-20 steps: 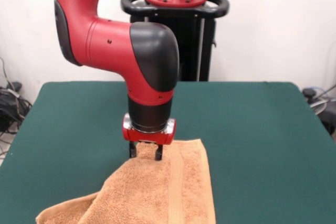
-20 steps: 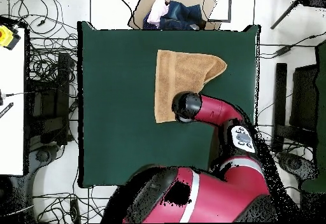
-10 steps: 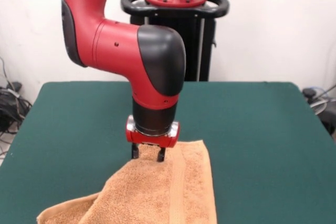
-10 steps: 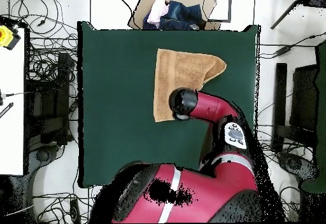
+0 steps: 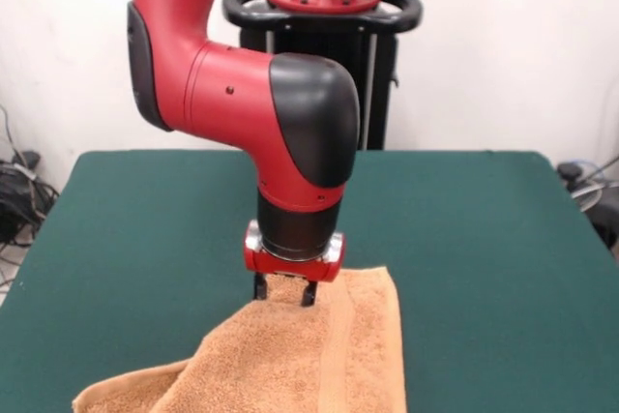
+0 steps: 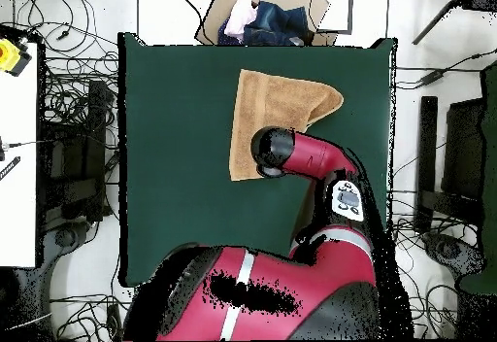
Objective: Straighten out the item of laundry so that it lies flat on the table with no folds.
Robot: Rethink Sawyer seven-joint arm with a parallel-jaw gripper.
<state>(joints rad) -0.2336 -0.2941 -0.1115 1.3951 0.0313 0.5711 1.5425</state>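
jaws are down on the towel, spread open at the near edge of it, the cloth bunched up into a small peak between them. looks like they're at the towel's near hem, near the corner away from the woven band. arm comes straight down over it, wrist vertical.

towel sits on the green worktop, toward the front edge of it in the front view, running out of the bottom of the picture. from overhead the towel lies in the upper middle of the worktop, with the arm's wrist covering its end nearest the robot.

key relation: nearly all the towel lies on the side of the jaws away from the robot, so its long axis runs from the near edge straight away from the base. woven band runs along that same axis, just beside the jaws.

not flat yet. one far corner is folded in, so overhead it shows a slanted edge and a point sticking out sideways; in the front view that is the flap low left, a layer tucked under.

my guess: pulling the near edge toward the base keeps the axis straight, but the folded corner probably needs its own grab.
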